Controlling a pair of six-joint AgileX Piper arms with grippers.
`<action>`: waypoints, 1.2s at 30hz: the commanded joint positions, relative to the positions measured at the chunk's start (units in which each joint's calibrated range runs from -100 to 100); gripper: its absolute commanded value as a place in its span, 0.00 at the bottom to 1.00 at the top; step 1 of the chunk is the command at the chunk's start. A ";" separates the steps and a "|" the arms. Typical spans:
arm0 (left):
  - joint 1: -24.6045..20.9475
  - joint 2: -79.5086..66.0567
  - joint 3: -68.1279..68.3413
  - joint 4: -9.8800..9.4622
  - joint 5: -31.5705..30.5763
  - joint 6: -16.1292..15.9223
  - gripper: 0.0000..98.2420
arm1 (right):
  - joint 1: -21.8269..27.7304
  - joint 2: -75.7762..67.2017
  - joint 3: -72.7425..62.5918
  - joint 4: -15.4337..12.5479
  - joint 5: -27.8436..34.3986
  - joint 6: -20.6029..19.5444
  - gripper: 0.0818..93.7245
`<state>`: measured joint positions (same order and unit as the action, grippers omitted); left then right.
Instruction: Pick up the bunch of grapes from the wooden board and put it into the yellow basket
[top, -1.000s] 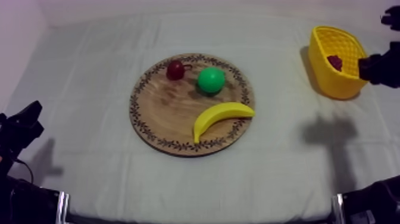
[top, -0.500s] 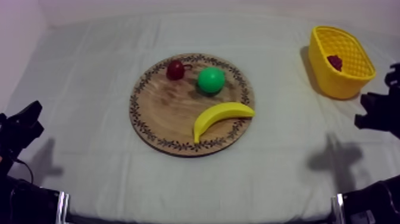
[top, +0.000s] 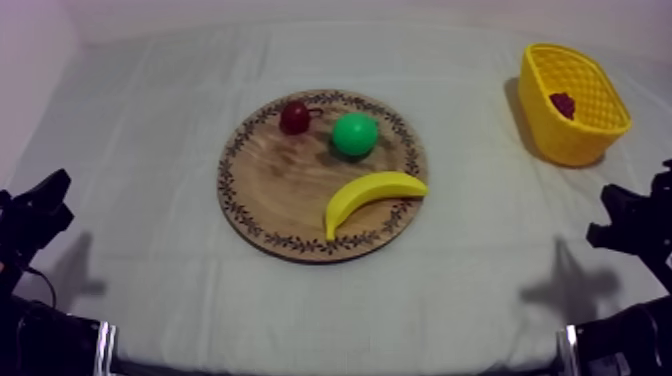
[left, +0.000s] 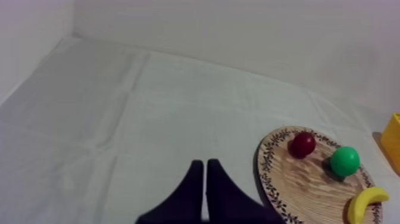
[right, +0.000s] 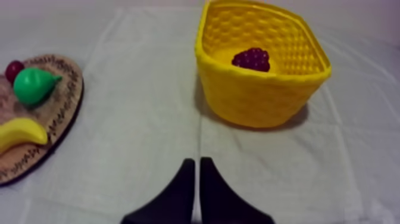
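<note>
A: Where do we find the bunch of grapes (right: 251, 58)?

B: We see it lying inside the yellow basket (right: 256, 98), down on its floor. It is dark red against the yellow walls. The basket stands at the far right corner of the table (top: 150, 150).

A: And what do we see on the wooden board (top: 280, 190)?

B: It lies in the middle of the table and carries three toy fruits. The small red fruit (top: 294, 117) sits at the board's far edge. The pear (top: 355, 133) is just beside it, on the side toward the basket. The banana (top: 372, 195) lies along the board's near right edge, with one end reaching the patterned rim.

A: How do our pincers stand?

B: On our left gripper (left: 205, 162) the two black fingers are pressed together into a narrow wedge with nothing between them. It sits low by the table's left edge, toward the near corner, and points across bare cloth with the board off to one side.

A: And the other one?

B: Our right gripper (right: 197, 159) is pressed together in the same way and pinches nothing. It hangs over the table's right edge, on the near side of the basket and well apart from it. Its fingers point toward the basket's wall, and its shadow falls on the cloth beside it.
</note>
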<state>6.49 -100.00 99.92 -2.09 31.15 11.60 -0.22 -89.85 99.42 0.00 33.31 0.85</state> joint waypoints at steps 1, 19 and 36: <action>-0.01 0.00 -0.04 -0.04 -0.03 0.01 0.00 | 0.10 -1.90 0.11 -0.51 0.21 -0.78 0.01; -0.01 0.00 -0.04 -0.04 -0.03 0.05 0.00 | -0.04 -5.81 0.25 -1.00 1.43 -1.76 0.01; -0.01 0.00 -0.04 -0.04 -0.03 0.05 0.00 | -0.08 -5.82 0.25 -1.05 1.45 10.18 0.00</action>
<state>6.49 -100.00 99.92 -2.09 31.15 11.66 -0.30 -95.66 99.65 -0.99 34.71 11.02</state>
